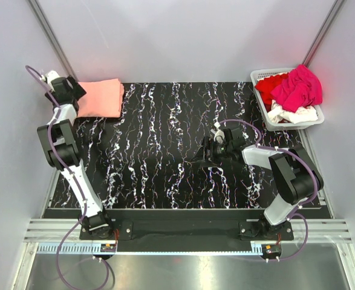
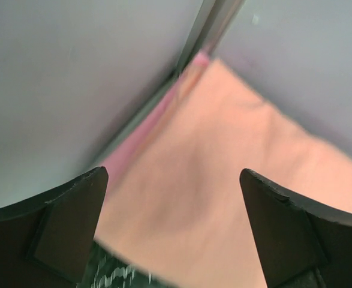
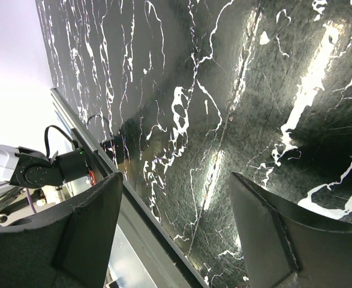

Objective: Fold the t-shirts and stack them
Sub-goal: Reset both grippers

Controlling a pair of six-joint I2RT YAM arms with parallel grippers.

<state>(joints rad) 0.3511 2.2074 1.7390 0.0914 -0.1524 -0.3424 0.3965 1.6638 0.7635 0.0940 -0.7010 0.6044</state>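
Ok so from where I'm standing this is maybe a third of the way done. The salmon-orange t-shirt is folded and lying flat in the far left corner of the worktop, right against the wall. A light pink edge peeks out from under it on the wall side, so my guess is there's a second folded shirt beneath it. The left gripper hangs just over that pile with its jaws spread wide and nothing between them. The right gripper hovers over bare worktop on the right, jaws well apart and holding nothing either. What's left is the white basket in the far right corner, with a magenta shirt, a red one and a white one all crumpled in there, none folded yet.
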